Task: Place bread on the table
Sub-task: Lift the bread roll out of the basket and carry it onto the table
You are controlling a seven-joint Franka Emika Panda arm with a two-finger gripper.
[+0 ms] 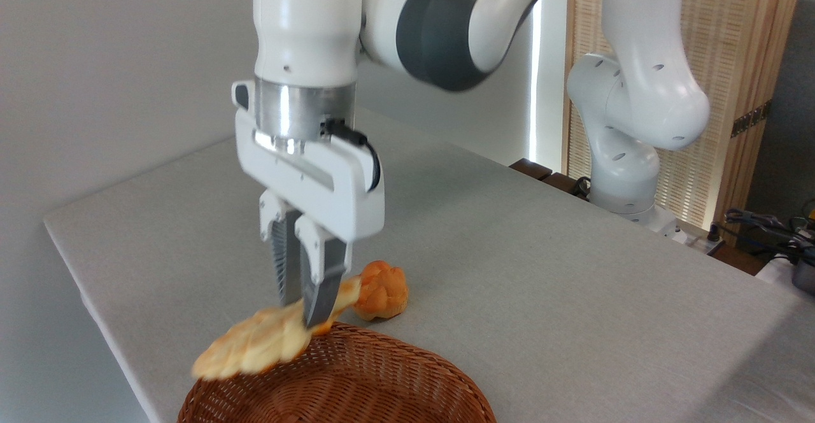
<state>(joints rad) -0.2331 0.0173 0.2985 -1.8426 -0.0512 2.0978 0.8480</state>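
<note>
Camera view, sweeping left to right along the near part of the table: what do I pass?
bread held in the gripper above the basket → round bun on the table → robot base at the far right edge.

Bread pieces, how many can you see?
2. The long bread hangs pinched in the fingers above the basket. The small round bun sits on the table behind the basket. More may hide inside.
</note>
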